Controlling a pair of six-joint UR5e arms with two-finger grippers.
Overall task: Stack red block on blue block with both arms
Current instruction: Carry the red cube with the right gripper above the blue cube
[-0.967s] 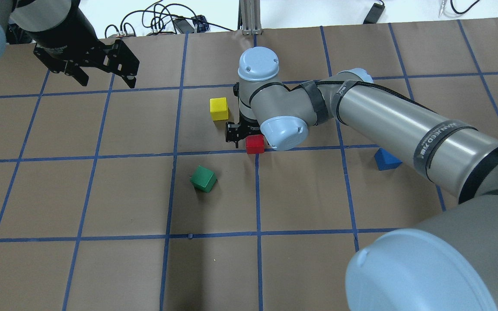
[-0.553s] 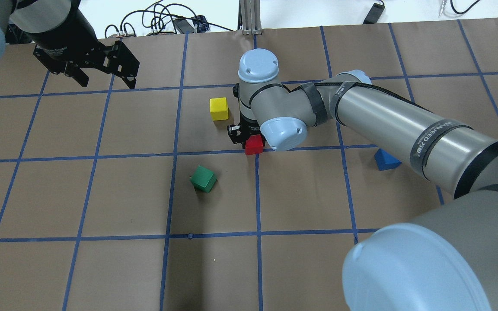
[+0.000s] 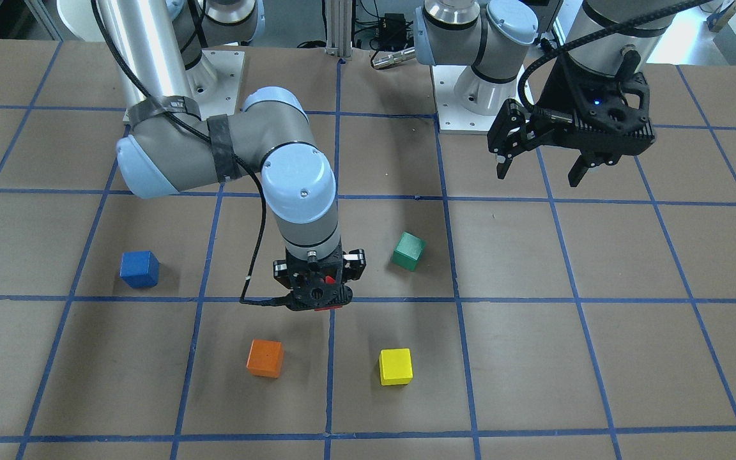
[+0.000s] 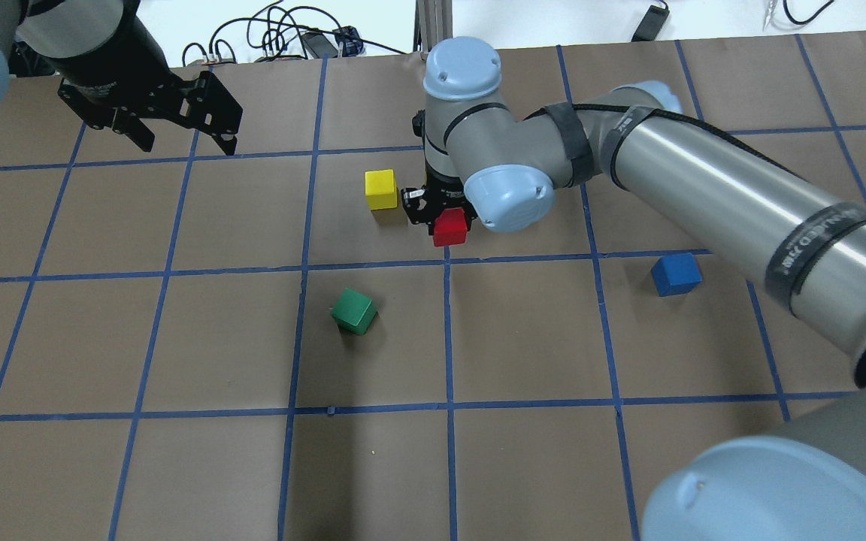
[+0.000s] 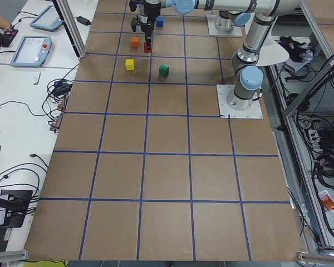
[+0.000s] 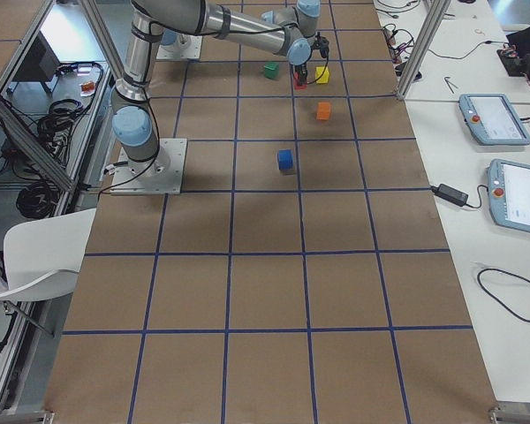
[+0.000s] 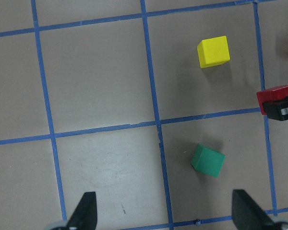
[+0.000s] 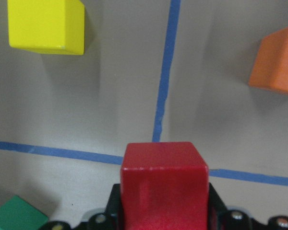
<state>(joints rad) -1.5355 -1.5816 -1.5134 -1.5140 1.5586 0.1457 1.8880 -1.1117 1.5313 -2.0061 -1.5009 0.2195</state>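
My right gripper (image 4: 444, 222) is shut on the red block (image 4: 449, 228) and holds it above the table near the middle. The block fills the bottom of the right wrist view (image 8: 164, 177), between the jaws. In the front view the gripper (image 3: 319, 287) hides most of it. The blue block (image 4: 676, 273) sits alone on the table to the right, apart from the gripper, and shows in the front view (image 3: 138, 268). My left gripper (image 4: 187, 143) is open and empty, high over the far left; its fingers (image 7: 84, 213) frame the left wrist view.
A green cube (image 4: 354, 311) lies tilted near the red block's left front. A yellow cube (image 4: 380, 188) stands close to the right gripper's left. An orange cube (image 3: 265, 357) lies beyond the gripper, hidden by the arm in the overhead view. Cables (image 4: 275, 37) lie past the far edge.
The right gripper has risen with the red block in it, shifting up in the overhead view. The right arm now uncovers more of the blue block. The left arm has not moved.
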